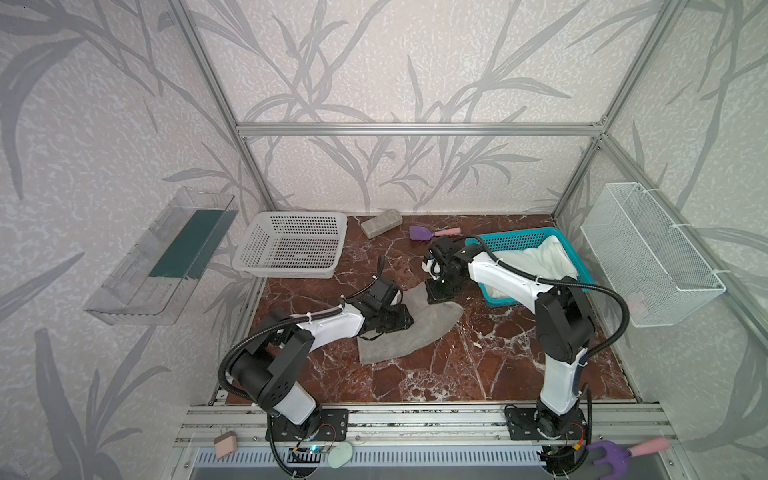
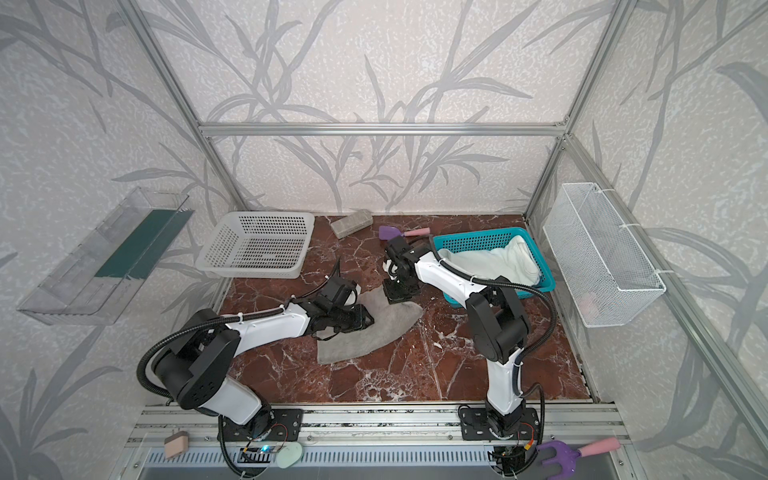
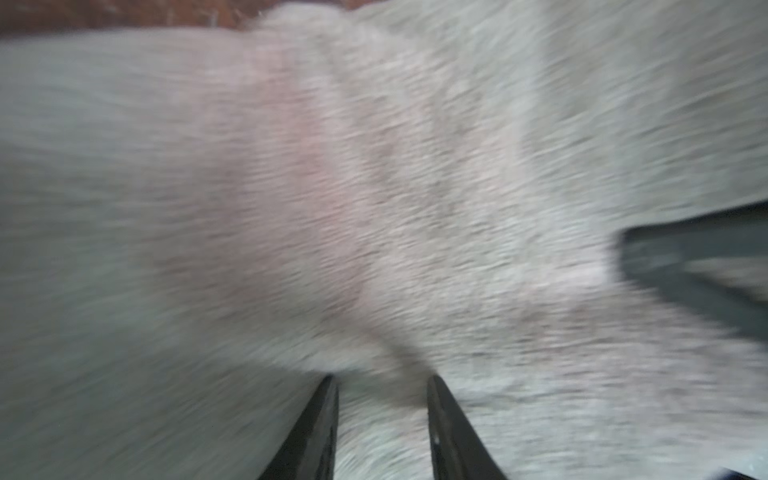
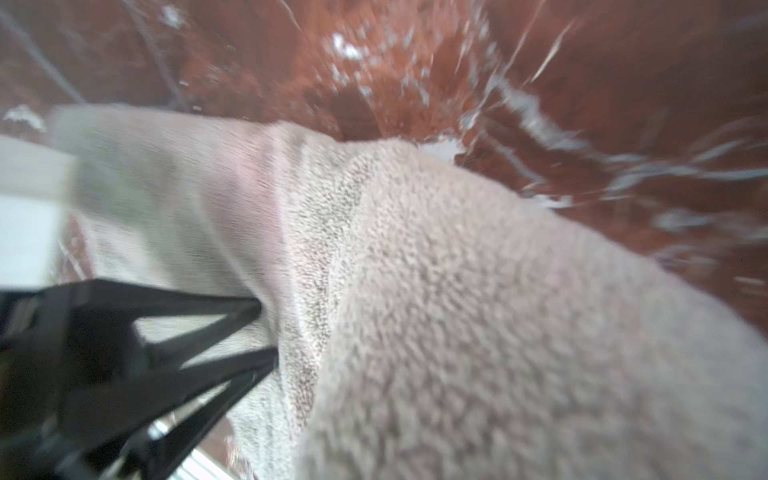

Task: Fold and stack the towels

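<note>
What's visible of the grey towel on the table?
The grey towel is plain taupe terry, a single mostly flat piece lying mid-table on the red marble top. Along its far side the left gripper and right gripper each pinch a bunched fold. The near part lies flat.

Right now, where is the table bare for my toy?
Bare: the near table, between the grey towel and the front rail. Crowded: around the towel, and at the back by the white basket and teal basket.
</note>
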{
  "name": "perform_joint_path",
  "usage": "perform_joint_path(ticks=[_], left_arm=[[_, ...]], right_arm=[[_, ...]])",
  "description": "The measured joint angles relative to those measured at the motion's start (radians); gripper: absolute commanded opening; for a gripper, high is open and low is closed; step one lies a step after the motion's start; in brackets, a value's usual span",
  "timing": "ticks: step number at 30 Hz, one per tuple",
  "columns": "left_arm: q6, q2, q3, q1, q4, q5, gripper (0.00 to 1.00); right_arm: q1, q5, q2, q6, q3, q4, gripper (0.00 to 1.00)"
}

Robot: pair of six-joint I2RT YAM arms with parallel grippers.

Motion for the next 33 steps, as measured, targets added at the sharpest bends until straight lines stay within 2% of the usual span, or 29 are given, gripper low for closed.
perform_joint_path(ticks=[4, 8, 10, 12, 15, 18, 21, 28, 33], left_arm=[[0.033, -0.019, 0.043, 0.024, -0.080, -0.010, 0.40], [0.059, -0.003, 0.093, 0.045, -0.111, -0.008, 0.40], [0.066, 0.031, 0.121, 0.053, -0.114, 0.004, 0.41], [0.073, 0.077, 0.150, 0.057, -0.119, 0.021, 0.41], [0.089, 0.142, 0.185, 0.059, -0.144, 0.044, 0.42], [0.115, 0.169, 0.203, 0.069, -0.188, 0.052, 0.43], [0.130, 0.169, 0.202, 0.088, -0.218, 0.062, 0.43], [0.148, 0.169, 0.232, 0.155, -0.299, 0.093, 0.43], [0.164, 0.154, 0.279, 0.156, -0.326, 0.080, 0.43]], right_arm=[[-0.100, 0.106, -0.099, -0.113, 0.154, -0.210, 0.00], [-0.261, 0.240, -0.225, -0.203, 0.229, -0.311, 0.00], [-0.357, 0.277, -0.305, -0.228, 0.182, -0.275, 0.00], [-0.452, 0.267, -0.373, -0.235, 0.065, -0.203, 0.00], [-0.523, 0.213, -0.345, -0.225, -0.082, -0.134, 0.00], [-0.503, 0.130, -0.166, -0.203, -0.137, -0.067, 0.00], [-0.432, 0.120, -0.050, -0.180, -0.167, -0.003, 0.00], [-0.183, -0.017, -0.029, -0.077, -0.155, 0.029, 0.00], [-0.079, -0.036, 0.001, -0.048, -0.096, 0.018, 0.00]])
